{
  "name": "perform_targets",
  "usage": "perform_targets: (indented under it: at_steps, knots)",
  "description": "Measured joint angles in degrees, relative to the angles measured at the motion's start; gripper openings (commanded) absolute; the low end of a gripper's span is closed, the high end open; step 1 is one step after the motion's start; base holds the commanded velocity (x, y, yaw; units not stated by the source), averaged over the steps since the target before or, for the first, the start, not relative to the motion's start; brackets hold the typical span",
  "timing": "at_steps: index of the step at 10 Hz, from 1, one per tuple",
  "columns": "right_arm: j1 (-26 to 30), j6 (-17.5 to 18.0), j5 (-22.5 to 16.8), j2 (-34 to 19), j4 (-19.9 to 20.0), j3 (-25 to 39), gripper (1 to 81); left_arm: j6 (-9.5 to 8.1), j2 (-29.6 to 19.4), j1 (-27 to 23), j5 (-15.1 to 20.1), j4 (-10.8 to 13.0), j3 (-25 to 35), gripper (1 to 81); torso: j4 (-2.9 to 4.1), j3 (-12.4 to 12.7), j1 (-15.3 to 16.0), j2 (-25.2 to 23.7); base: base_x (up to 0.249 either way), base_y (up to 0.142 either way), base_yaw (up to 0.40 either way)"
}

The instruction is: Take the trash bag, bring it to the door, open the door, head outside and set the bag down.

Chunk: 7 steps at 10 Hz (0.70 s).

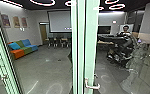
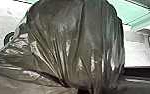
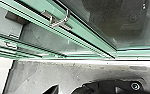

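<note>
Where its pleats draw together, the trash bag (image 2: 73, 45) is clamped in the left gripper (image 2: 87, 90); dark plastic, full, bulging, shiny creases. Right gripper: can't tell whether open or closed. Around the bag, left wrist view has a pale surface (image 2: 3, 22) and light green framing (image 2: 131, 12), plus a dark round thing (image 2: 9, 38) partly behind the bag, unclear what. Right wrist view: green-framed glass door (image 3: 88, 37) with a metal handle (image 3: 61, 21), a pale threshold strip (image 3: 86, 61) along its foot, grey ground (image 3: 41, 75) on the robot's side. Head view: upright green frame posts (image 1: 90, 45) at centre, bent metal handle (image 1: 93, 87) low on them, another green frame (image 1: 1, 55) at far left. Farther out, grey floor (image 1: 46, 65), sofa (image 1: 23, 47) in orange, green and blue, three pictures (image 1: 16, 22) on the wall, projection screen (image 1: 59, 22), chairs (image 1: 56, 43) near it. Person (image 1: 126, 29) at right, behind a dark rig (image 1: 119, 46). Pinkish-white ring lights (image 1: 117, 6) overhead.
</note>
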Motion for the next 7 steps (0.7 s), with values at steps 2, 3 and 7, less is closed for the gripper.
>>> perform_targets:
  at_steps: [2, 3, 7]
  knots:
    - [0.8, 2.6, -0.9, 2.3, -1.1, -2.4, 81.1, -0.02, 0.0, 0.0, 0.0, -0.1, 0.0, 1.0, 0.00, 0.0, 0.0, 0.0, 0.000, 0.000, 0.000]
    - [1.1, 3.7, -1.0, 3.9, -1.4, -3.3, 81.1, -0.02, 0.0, 0.0, 0.0, -0.1, 0.0, 1.0, 0.00, 0.0, 0.0, 0.0, 0.000, 0.000, 0.000]
    - [3.7, 9.9, -1.5, 9.2, -1.8, -7.2, 81.1, -0.02, 0.0, 0.0, 0.0, -0.3, 0.0, 1.0, 0.00, 0.0, 0.0, 0.0, 0.000, 0.000, 0.000]
